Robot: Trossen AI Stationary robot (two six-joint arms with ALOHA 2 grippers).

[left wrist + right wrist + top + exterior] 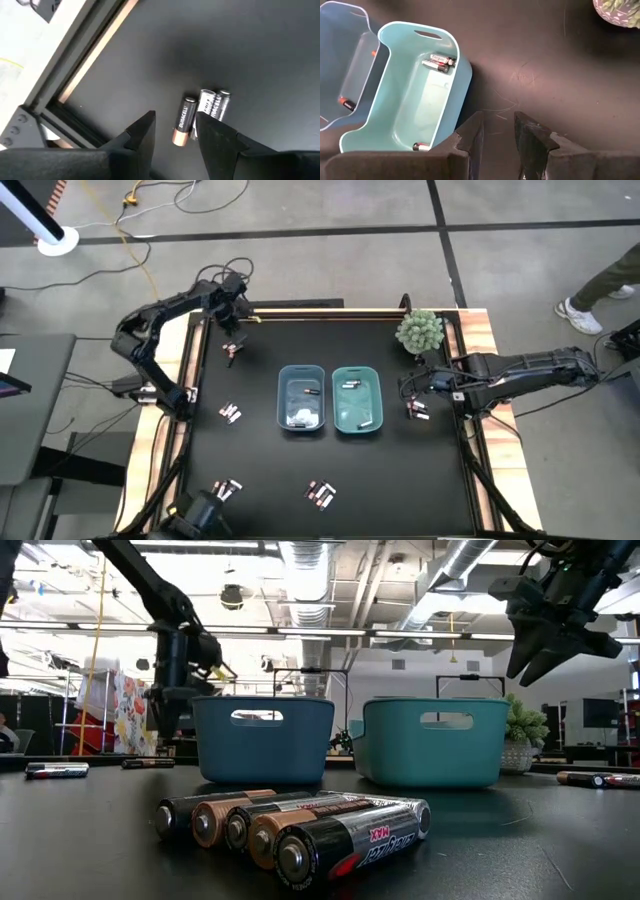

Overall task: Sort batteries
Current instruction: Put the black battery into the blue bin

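Note:
Three batteries (200,112) lie side by side on the black table at the far left (232,353): one black with a copper end (183,121) and two silvery ones (216,104). My left gripper (175,131) is open over them, its fingers on either side of the black battery's copper end, and it also shows in the high view (232,340). My right gripper (498,131) is open and empty over bare table, just right of the teal bin (357,399). A small battery group (418,411) lies near it. The blue bin (302,398) and the teal bin both hold a few batteries.
More battery groups lie at the left (230,413), the near left (226,488) and the near middle (320,494), the last close up in the low view (300,825). A potted plant (419,330) stands at the far right. A wooden frame (300,311) borders the table.

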